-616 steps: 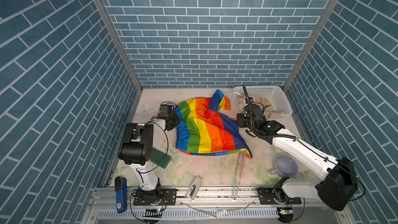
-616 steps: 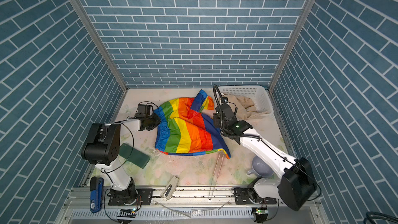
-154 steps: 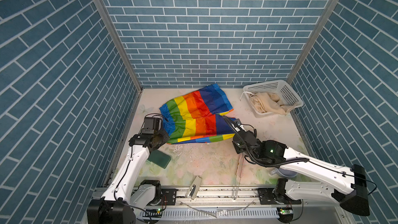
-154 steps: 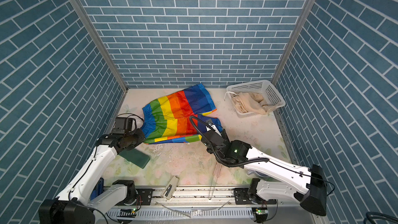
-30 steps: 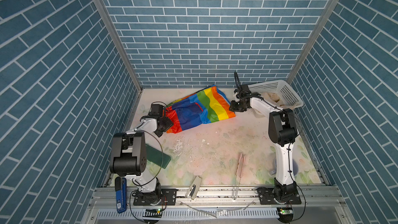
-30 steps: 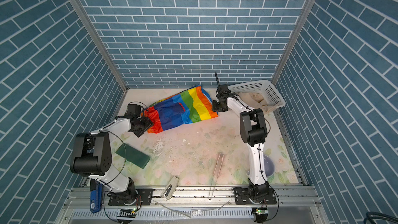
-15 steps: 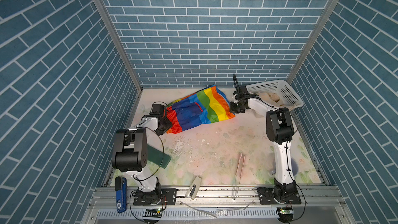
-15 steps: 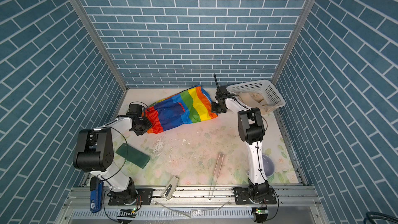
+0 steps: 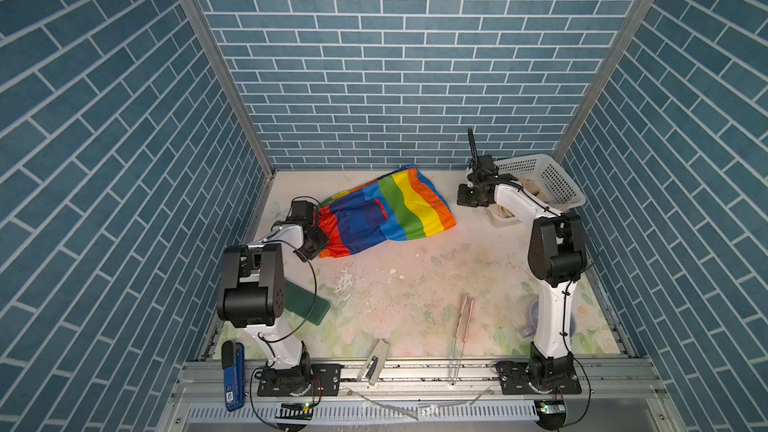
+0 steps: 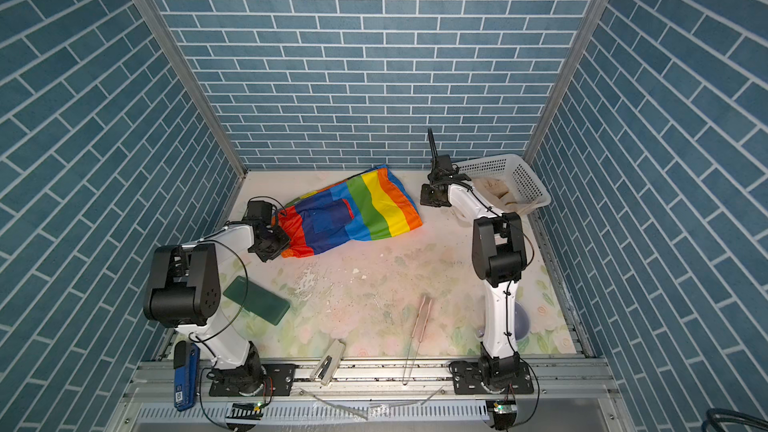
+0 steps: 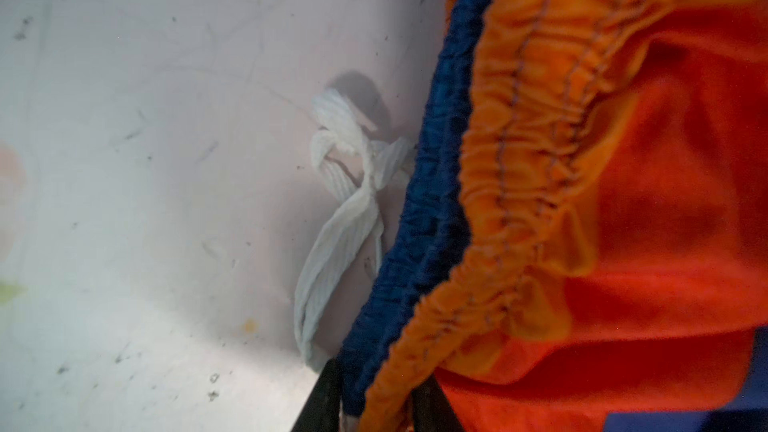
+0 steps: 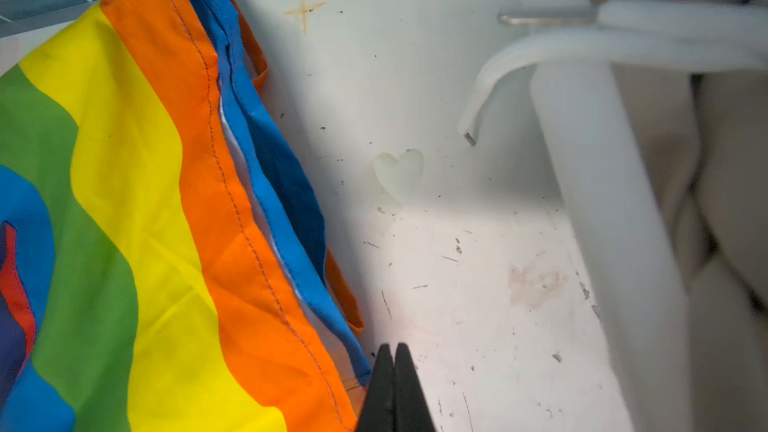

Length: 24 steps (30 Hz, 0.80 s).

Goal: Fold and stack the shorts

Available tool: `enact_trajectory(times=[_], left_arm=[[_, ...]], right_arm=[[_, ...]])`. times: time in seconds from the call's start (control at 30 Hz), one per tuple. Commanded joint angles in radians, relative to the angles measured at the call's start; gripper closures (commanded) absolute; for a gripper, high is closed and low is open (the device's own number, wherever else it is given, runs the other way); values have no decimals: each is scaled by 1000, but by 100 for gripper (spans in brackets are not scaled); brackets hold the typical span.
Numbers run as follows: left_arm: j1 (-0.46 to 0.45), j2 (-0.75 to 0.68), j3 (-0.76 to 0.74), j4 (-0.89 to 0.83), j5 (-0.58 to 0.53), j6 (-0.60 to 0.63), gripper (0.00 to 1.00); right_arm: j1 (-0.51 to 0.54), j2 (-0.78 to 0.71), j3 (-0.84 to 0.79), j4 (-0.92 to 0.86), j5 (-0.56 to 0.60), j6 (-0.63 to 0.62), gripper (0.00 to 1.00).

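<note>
Right jaws narrowed since second ago: left gripper [image 11: 378, 398] seemingly pinches shorts [image 9: 386, 214] waistband [image 11: 519, 160]; right gripper [image 12: 392, 388] fingers pressed together, empty, just right of hem [image 12: 232, 201]. Reopen right, catch hem before folding.

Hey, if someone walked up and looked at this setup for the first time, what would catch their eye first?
The rainbow-striped shorts stand out at once, spread across the back of the pale table against the blue brick walls. Their orange gathered waistband sits between the fingers of the left end effector, on the left. Next comes the white basket in the back right corner, with beige shorts inside.
</note>
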State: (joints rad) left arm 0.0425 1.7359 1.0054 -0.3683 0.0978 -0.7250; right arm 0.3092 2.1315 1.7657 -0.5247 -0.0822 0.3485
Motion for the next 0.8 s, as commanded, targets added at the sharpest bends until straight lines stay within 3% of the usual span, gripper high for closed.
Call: enact_trajectory(times=[0.0, 0.27, 0.4, 0.53, 0.77], left_arm=[[6, 18, -11, -32, -21, 14, 71], [3, 5, -18, -41, -6, 34, 70], [3, 2, -24, -38, 2, 36, 70], [2, 11, -19, -36, 9, 37, 70], [-1, 38, -19, -22, 19, 34, 70]], right_arm=[[15, 1, -14, -9, 1, 27, 99], [106, 147, 271, -110, 42, -89, 56], [114, 255, 427, -134, 30, -113, 55], [114, 337, 527, -109, 1, -157, 73], [111, 431, 620, -106, -11, -195, 66]])
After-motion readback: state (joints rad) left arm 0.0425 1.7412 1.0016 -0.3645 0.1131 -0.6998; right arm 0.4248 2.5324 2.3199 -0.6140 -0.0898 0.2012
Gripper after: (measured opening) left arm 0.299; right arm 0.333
